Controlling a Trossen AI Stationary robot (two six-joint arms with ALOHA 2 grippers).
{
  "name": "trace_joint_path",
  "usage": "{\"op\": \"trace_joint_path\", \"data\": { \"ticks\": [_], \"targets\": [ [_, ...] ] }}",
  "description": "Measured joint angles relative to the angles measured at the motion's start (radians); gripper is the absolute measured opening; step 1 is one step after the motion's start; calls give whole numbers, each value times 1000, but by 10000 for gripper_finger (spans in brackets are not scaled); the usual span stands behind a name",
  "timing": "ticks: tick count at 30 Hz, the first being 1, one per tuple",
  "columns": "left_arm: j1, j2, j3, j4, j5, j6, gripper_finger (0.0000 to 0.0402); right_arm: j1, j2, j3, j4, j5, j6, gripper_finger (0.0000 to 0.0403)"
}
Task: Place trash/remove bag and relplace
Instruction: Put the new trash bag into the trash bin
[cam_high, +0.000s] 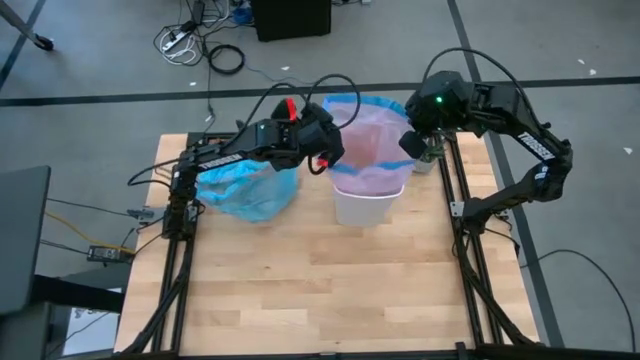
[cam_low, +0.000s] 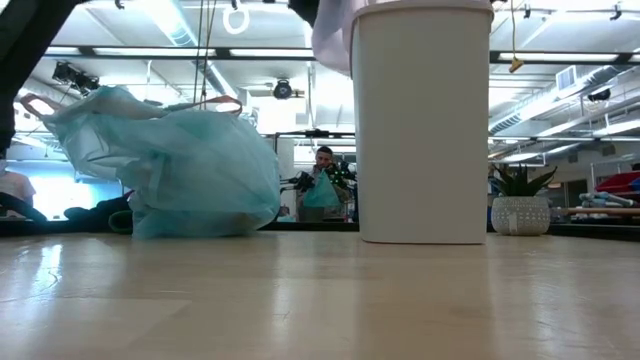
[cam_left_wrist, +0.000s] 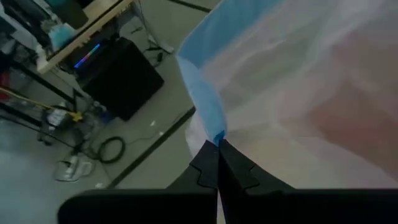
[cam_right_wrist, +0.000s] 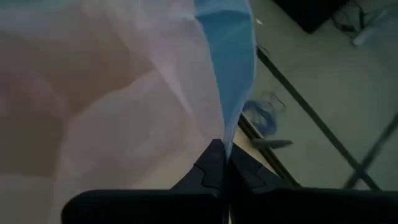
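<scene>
Bench (cam_high: 300, 290): pale wood, carrying the bin and the removed liner at its far half; the near half holds nothing that shows.
Bin (cam_low: 423, 120): white, upright, right of centre at the far side.
Old bag (cam_high: 245, 190): light-blue translucent liner, bunched and slumped on the bench just left of the bin, apart from it. Whether the trash is inside cannot be told.
New bag (cam_high: 370, 145): pale pink translucent, blue rim band, draped over the bin mouth and hanging down its outside.
Left gripper (cam_left_wrist: 217, 163): at the bin's left rim, jaws pressed together, pinching the blue band of the pink bag.
Right gripper (cam_right_wrist: 224, 163): at the bin's right rim, jaws likewise closed on the blue band at the opposite side.
Step in hand: fitting the replacement; removal looks done.
Next move: probably draw both pinched edges outward and down over the rim evenly, keeping the thin film from tearing or slipping, then let go.
</scene>
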Motion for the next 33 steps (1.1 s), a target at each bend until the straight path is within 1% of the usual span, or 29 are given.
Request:
{"op": "trace_joint_path", "data": {
  "ticks": [2,5,11,15,17,22,26,28,30,33],
  "targets": [
    [22,18,0,2,5,37,5,-31,1,-30,12,2,-31,0],
    [49,46,0,12,77,50,5,-79,3,-94,55,-16,-67,0],
    [60,66,0,14,239,41,5,-171,-9,-219,116,-137,-82,0],
    [50,66,0,2,333,40,5,-217,-46,-289,131,-202,-82,0],
    [50,65,0,-23,369,39,5,-248,-69,-324,133,-251,-84,0],
    [51,65,0,-76,390,39,5,-331,-134,-425,172,-420,-121,0],
    [51,65,0,-65,393,50,5,-390,-172,-515,271,-560,-147,0],
    [52,65,0,-57,398,59,5,-409,-182,-536,307,-620,-145,0],
    [52,61,1,-53,405,65,5,-417,-185,-535,326,-646,-143,0],
    [52,52,4,-40,406,65,5,-418,-185,-520,360,-652,-146,0]
  ]
}}
